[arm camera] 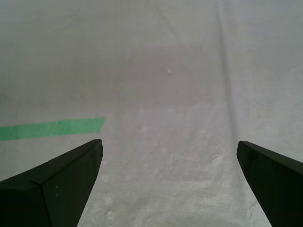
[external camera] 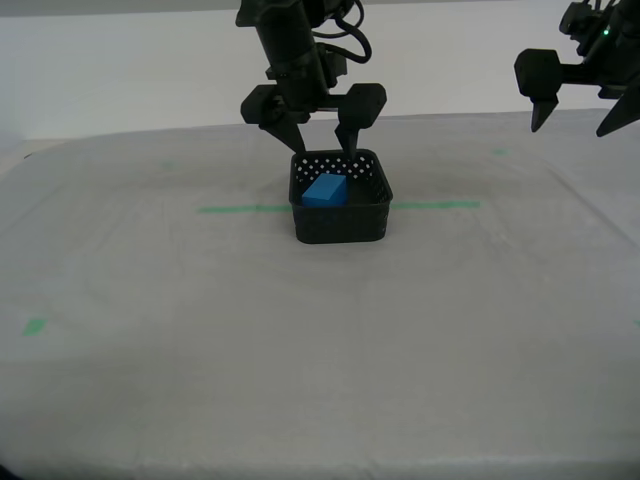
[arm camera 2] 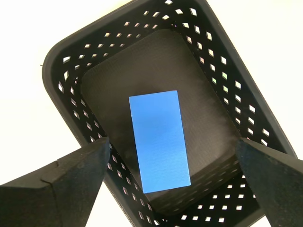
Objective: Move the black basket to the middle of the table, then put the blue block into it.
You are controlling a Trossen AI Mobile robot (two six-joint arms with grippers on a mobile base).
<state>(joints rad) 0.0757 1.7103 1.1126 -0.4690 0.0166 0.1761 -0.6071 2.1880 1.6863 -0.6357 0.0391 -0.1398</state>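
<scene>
The black basket (external camera: 340,222) stands on the table (external camera: 300,360) near its middle, across the green tape line (external camera: 240,209). The blue block (external camera: 325,190) lies inside it. My second gripper (external camera: 322,148) hangs open just above the basket's far rim, empty. In the second wrist view the block (arm camera 2: 158,142) lies flat on the floor of the basket (arm camera 2: 54,66), between the spread fingers of my second gripper (arm camera 2: 173,141) and below them. My first gripper (external camera: 570,130) is open and empty, raised at the exterior view's far right. It (arm camera: 169,142) looks down on bare cloth.
Small green marks sit at the exterior view's front left (external camera: 35,326) and back right (external camera: 500,152). An end of the green tape (arm camera: 52,127) shows in the first wrist view. A pale wall rises behind the table.
</scene>
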